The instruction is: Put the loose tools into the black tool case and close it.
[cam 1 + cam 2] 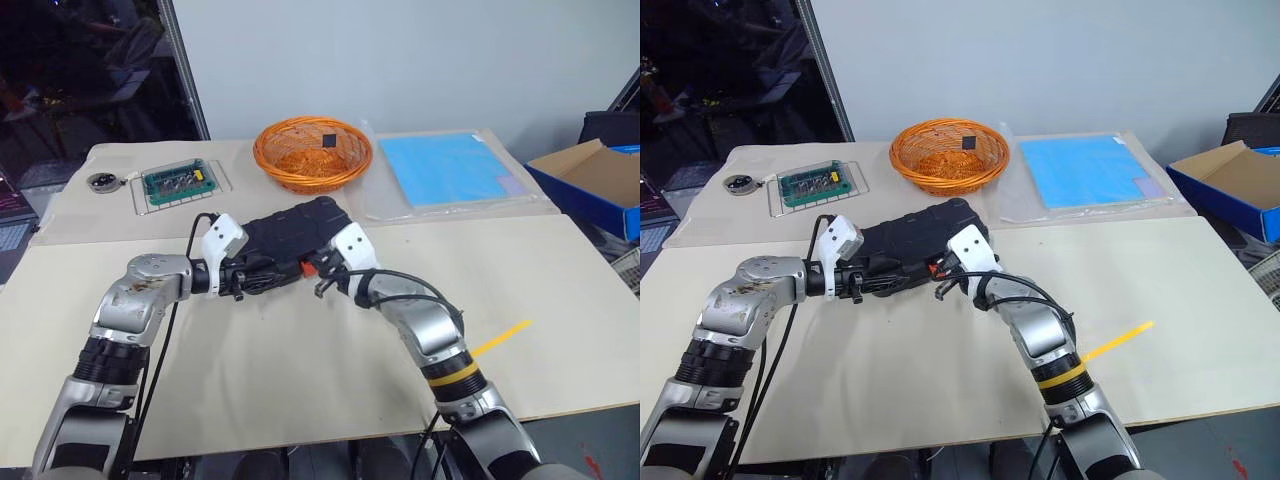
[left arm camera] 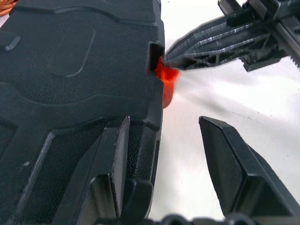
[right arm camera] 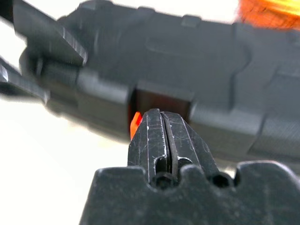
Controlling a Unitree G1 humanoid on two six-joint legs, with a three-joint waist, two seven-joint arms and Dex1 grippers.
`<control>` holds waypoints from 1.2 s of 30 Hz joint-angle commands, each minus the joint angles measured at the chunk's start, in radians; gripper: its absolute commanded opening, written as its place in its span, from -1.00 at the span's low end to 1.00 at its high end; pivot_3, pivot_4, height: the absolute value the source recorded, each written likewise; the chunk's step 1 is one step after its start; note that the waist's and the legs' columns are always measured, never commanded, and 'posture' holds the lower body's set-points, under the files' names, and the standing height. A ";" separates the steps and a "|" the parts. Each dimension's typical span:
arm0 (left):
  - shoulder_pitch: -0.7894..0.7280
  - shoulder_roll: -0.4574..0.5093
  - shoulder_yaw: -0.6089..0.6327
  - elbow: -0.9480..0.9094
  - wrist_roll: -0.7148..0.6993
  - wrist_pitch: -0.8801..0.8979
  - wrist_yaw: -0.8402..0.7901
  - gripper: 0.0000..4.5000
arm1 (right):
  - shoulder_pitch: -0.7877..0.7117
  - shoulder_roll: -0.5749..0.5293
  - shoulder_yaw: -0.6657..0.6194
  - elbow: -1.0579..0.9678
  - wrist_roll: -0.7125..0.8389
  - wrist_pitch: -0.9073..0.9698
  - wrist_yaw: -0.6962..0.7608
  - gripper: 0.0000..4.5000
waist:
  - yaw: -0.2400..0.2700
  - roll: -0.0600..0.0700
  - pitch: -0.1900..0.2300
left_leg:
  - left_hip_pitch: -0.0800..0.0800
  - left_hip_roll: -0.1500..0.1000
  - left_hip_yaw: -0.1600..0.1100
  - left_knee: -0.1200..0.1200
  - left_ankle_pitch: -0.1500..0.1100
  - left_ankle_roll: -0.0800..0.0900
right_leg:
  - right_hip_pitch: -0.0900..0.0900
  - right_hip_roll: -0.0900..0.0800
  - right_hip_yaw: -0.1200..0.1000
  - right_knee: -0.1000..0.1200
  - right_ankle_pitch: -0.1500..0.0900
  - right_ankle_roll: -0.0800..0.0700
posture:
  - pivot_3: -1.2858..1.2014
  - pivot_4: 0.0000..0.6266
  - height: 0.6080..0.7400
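Right gripper [image 3: 161, 129], fingers pressed together, tips against the orange latch [image 2: 165, 79] of the black tool case [image 1: 285, 240].
Left gripper [image 2: 178, 154] spread, 1 finger on the closed case's lid, on the counter [image 1: 300, 360].

Beyond your workspace on the desk [image 1: 300, 370]: an orange basket [image 1: 312, 152], a blue sheet [image 1: 447, 168] and a green circuit board [image 1: 178, 183].

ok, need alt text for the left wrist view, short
The shut fingertips of the right hand press on the orange latch at the edge of the closed black tool case, which lies on a pale table. The left hand is open, one finger resting on the case's textured shell, the other over the table.
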 commanded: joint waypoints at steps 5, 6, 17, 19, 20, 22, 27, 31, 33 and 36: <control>0.004 -0.013 -0.039 -0.024 0.015 0.054 0.022 0.13 | -0.066 0.039 -0.013 0.113 -0.029 -0.033 -0.043 -1.00 | -0.001 0.000 0.000 | 0.002 0.000 0.000 0.000 0.000 0.000 | 0.002 0.000 0.000 0.000 -0.001 0.002 | 0.03 -0.52 1.00; 0.007 -0.014 -0.036 -0.036 0.011 0.063 0.027 0.13 | -0.073 0.048 -0.026 0.116 -0.023 -0.052 -0.048 -1.00 | -0.001 0.000 0.000 | 0.003 0.000 0.000 0.000 0.000 0.000 | 0.003 0.000 0.000 0.000 -0.002 0.004 | 0.03 -0.52 1.00; 0.022 -0.008 -0.026 -0.071 0.004 0.099 0.042 0.13 | 0.047 -0.017 -0.101 -0.238 0.129 0.070 0.066 -1.00 | 0.006 0.000 0.000 | -0.003 0.000 -0.001 0.000 0.000 -0.002 | -0.001 -0.001 0.000 -0.001 0.000 0.000 | 0.03 -0.52 1.00; 0.021 -0.005 -0.025 -0.066 0.004 0.098 0.040 0.13 | 0.066 -0.013 -0.105 -0.278 0.135 0.109 0.042 -0.87 | 0.005 0.000 0.000 | -0.003 0.000 -0.001 0.000 0.000 -0.002 | -0.001 -0.002 0.000 -0.001 0.000 0.001 | 0.03 -0.52 1.00; 0.020 -0.004 -0.025 -0.063 0.005 0.096 0.039 0.13 | 0.077 -0.010 -0.104 -0.297 0.147 0.138 0.038 -0.87 | 0.005 0.000 0.000 | -0.003 0.000 -0.001 0.000 0.000 -0.002 | -0.001 -0.002 0.000 -0.002 0.000 0.001 | 0.03 -0.52 1.00; 0.017 -0.002 -0.026 -0.058 0.006 0.094 0.039 0.13 | 0.105 0.006 -0.101 -0.337 0.158 0.212 0.002 -0.59 | 0.004 0.000 0.000 | -0.002 0.000 -0.001 0.000 0.000 -0.002 | -0.001 -0.002 0.000 -0.002 0.000 0.001 | 0.03 -0.52 1.00; 0.005 -0.007 -0.035 -0.064 0.006 0.108 0.043 0.13 | 0.151 0.086 -0.116 -0.318 0.121 0.250 -0.129 0.18 | 0.005 0.000 0.000 | -0.002 0.000 -0.001 0.000 0.000 -0.002 | -0.001 0.000 -0.001 -0.001 -0.004 0.007 | 0.03 -0.52 1.00; -0.001 -0.007 -0.040 -0.061 0.005 0.111 0.041 0.13 | 0.128 0.130 -0.125 -0.226 0.083 0.184 -0.208 0.77 | 0.005 0.000 0.000 | -0.002 0.000 -0.001 0.000 0.000 -0.003 | -0.001 -0.001 0.000 -0.001 -0.004 0.007 | 0.03 -0.52 1.00; -0.005 -0.005 -0.042 -0.055 0.005 0.109 0.038 0.13 | 0.106 0.146 -0.120 -0.162 0.061 0.133 -0.235 0.97 | 0.005 0.000 0.000 | -0.002 0.000 -0.001 0.000 0.000 -0.003 | -0.001 -0.002 0.000 -0.001 -0.004 0.007 | 0.03 -0.52 1.00; -0.008 -0.003 -0.043 -0.043 0.008 0.100 0.032 0.13 | 0.076 0.162 -0.116 -0.073 0.053 0.075 -0.237 0.97 | 0.002 0.000 0.000 | -0.002 0.000 -0.001 0.000 0.000 -0.003 | -0.001 -0.001 0.000 -0.001 -0.004 0.007 | 0.03 -0.52 1.00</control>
